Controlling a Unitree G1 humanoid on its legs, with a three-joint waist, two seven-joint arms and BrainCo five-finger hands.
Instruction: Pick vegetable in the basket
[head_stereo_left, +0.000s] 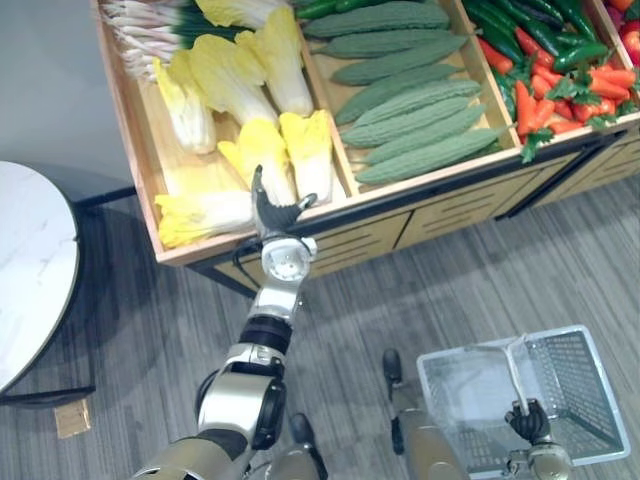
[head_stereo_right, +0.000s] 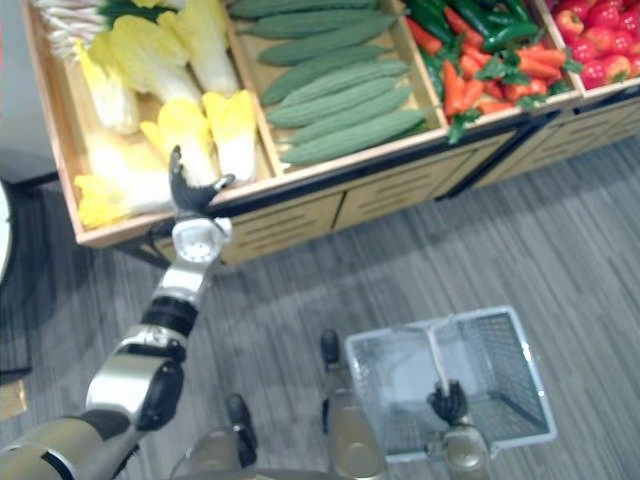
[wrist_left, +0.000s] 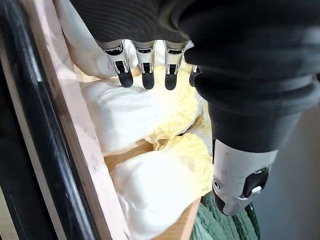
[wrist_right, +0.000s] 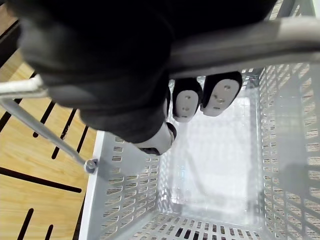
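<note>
Cabbages (head_stereo_left: 308, 150): you are seeing them lying in the wooden stand's (head_stereo_left: 430, 186) left compartment, at 11 o'clock.
Left hand (head_stereo_left: 272, 210): it is hovering over the front cabbages, fingers straight, grasping nothing.
Basket (head_stereo_left: 585, 395): it is hanging at 5 o'clock above the grey floor (head_stereo_left: 450, 290).
Right hand (head_stereo_left: 528, 420): its fingers are curling round the basket handle (head_stereo_left: 515, 370).

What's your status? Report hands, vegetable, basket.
Left hand open over pale yellow cabbage heads in wooden crate, none gripped. Right hand shut on handle of pale grey mesh basket, empty. Nothing in the way.
</note>
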